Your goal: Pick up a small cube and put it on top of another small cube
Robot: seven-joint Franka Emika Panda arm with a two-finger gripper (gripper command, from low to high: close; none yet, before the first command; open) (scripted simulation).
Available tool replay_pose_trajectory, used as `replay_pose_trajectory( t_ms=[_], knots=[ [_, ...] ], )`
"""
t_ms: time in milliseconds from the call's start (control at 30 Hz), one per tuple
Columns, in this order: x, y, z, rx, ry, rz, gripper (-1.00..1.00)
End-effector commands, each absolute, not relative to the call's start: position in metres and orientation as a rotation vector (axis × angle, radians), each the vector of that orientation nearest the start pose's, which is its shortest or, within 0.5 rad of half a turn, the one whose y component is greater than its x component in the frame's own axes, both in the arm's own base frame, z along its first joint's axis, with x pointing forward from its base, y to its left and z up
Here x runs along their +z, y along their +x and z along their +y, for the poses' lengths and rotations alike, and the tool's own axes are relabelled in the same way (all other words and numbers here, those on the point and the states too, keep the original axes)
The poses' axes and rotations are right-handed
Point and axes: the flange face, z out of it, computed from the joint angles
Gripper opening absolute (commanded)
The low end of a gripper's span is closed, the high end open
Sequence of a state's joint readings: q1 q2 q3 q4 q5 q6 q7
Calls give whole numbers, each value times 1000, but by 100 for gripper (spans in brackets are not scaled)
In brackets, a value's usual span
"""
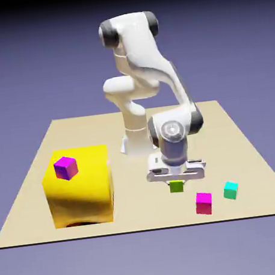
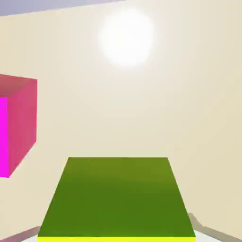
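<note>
Robot gripper pinching a green cube beside other small cubes

A white robot arm with smooth, rounded, glossy segments and dark grey bands at its joints stands on a flat, plain tan table. Its gripper points down, its fingers closed around a small green cube. The cube's faces are flat and its edges straight; whether it touches the table, I cannot tell.

Near it, toward the exterior view's right, are a magenta cube and, a little beyond that, a turquoise cube, both sitting on the table. At the exterior view's left stands a large yellow block, shiny, with softly rounded edges and a dark curved patch at its base. A purple cube rests tilted on it.

The hand view alone gives the green cube up close, filling the bottom middle, with a bright yellow-green strip along its lower edge. It also shows a round white glare on the tan surface, and part of the magenta cube at its left edge. Only the exterior view shows the yellow block, the purple cube and the turquoise cube.

Counted up: one arm, one gripper, one large block and four small cubes, one of each colour.
</note>
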State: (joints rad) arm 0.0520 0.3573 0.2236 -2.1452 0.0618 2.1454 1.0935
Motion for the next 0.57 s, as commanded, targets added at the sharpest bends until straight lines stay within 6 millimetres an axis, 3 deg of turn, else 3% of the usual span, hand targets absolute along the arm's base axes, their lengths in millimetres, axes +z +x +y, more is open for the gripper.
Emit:
replay_pose_trajectory(
  t_ms=[0, 133, 200, 333, 367, 400, 533],
  knots=[
    [220, 514, 160, 566, -2936, 1325, -100],
    [239, 534, 211, 561, -2978, 1255, -100],
    [239, 535, 213, 561, -2980, 1253, -100],
    [173, 517, 214, 560, -2980, 1253, -100],
    [173, 517, 214, 560, -2980, 1253, 100],
    [173, 517, 214, 560, -2980, 1253, 100],
    [239, 535, 213, 561, -2980, 1253, 100]
  ],
)
